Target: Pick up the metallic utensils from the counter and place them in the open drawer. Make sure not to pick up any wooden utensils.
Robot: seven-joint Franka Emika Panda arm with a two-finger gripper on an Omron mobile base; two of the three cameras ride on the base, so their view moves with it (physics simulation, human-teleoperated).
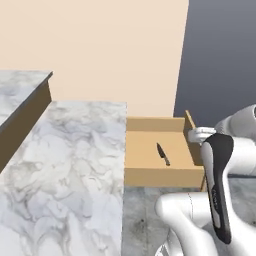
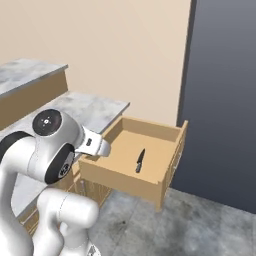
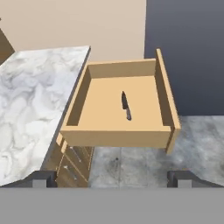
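A metallic knife [image 1: 163, 154] with a dark blade and dark handle lies flat in the middle of the open drawer [image 1: 162, 177], blade pointing toward the back wall. The knife [image 3: 126, 106] sits alone on the floor of the tan drawer [image 3: 116, 138]. My gripper [image 3: 113, 179] hovers above and in front of the drawer, open wide, with nothing between its fingertips [image 3: 43, 177]. The marble counter [image 1: 75, 165] stretches left of the drawer, and the part I see is bare. The wooden utensils are out of view. From the right, the knife [image 2: 140, 161] also rests inside the drawer [image 2: 120, 180].
A dark grey tall panel [image 1: 220, 60] stands just right of the drawer. A raised marble ledge [image 1: 20, 95] with a brown side borders the counter at the far left. Closed drawer fronts [image 3: 72, 164] sit below the counter edge, above grey floor [image 3: 131, 162].
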